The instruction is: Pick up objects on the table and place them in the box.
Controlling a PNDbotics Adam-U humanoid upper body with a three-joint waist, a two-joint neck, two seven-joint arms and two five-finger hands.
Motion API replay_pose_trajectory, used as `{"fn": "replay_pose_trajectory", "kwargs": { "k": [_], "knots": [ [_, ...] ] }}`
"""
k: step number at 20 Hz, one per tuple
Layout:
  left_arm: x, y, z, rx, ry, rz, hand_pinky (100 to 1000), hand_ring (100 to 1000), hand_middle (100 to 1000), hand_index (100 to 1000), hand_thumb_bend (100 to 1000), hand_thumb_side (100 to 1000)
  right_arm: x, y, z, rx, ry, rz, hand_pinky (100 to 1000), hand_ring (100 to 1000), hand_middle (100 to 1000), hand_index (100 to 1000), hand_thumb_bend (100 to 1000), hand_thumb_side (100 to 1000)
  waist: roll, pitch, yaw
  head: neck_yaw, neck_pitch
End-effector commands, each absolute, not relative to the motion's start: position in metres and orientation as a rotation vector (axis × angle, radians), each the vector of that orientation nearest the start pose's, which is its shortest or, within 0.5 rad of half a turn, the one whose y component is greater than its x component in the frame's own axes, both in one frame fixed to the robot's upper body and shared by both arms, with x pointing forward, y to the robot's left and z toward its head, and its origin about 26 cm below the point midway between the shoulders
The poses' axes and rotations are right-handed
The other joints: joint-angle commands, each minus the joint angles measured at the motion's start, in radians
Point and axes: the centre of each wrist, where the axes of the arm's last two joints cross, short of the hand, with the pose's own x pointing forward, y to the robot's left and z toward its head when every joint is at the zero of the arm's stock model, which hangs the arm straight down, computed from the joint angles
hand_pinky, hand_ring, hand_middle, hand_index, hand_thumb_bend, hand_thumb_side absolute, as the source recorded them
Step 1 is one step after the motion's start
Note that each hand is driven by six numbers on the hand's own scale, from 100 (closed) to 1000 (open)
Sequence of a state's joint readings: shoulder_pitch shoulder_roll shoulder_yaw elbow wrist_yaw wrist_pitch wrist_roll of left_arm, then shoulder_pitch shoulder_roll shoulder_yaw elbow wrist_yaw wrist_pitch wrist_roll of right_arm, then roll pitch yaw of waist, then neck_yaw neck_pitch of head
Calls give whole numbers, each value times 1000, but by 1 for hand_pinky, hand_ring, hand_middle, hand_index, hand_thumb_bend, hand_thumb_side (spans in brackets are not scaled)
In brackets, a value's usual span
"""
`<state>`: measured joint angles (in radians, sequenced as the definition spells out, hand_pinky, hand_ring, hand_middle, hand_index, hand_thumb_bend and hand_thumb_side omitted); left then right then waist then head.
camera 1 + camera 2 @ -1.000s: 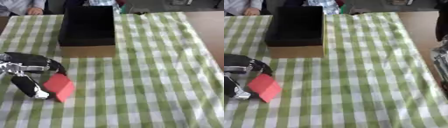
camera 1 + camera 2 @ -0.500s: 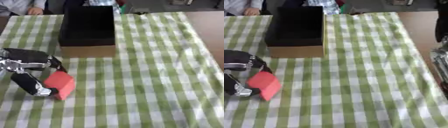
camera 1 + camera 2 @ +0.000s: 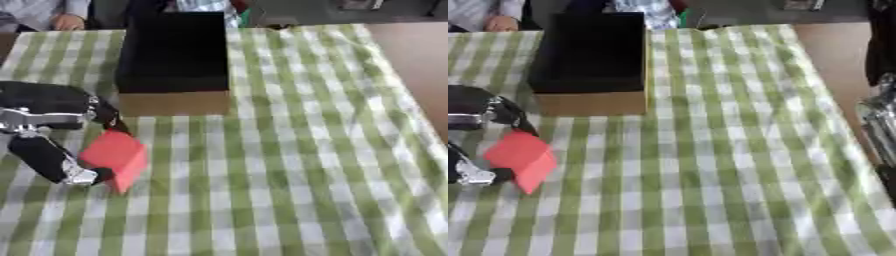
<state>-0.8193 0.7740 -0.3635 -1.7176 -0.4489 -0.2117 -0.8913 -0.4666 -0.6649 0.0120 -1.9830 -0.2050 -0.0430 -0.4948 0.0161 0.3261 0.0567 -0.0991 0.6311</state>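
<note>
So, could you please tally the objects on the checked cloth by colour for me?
Red: 1, the red block, held in the left hand.
Black: 1, the open box.
Total: 2.

The left hand [image 3: 52,135] is mostly black, chunky, with shiny silver joints and a silver-tipped thumb.

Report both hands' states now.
Left hand: shut on the red block.
Right hand: only a sliver at the right edge of the right eye view; cannot tell.
</note>
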Motion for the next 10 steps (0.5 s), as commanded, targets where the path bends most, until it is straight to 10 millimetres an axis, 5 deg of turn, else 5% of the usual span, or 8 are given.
{"fn": "replay_pose_trajectory", "kwargs": {
  "k": [1, 10],
  "knots": [
    [354, 239, 334, -918, 2002, 2838, 789, 707, 530, 568, 100, 603, 300, -290, 291, -394, -2556, 24, 770, 683, 536, 820, 100, 627, 7, -9, 2, -3, -5],
    [401, 230, 355, -1098, 2419, 2556, 735, 629, 463, 504, 100, 580, 300, -287, 291, -372, -2557, 32, 770, 684, 535, 820, 100, 627, 6, -14, -17, 13, -4]
  ]
}}
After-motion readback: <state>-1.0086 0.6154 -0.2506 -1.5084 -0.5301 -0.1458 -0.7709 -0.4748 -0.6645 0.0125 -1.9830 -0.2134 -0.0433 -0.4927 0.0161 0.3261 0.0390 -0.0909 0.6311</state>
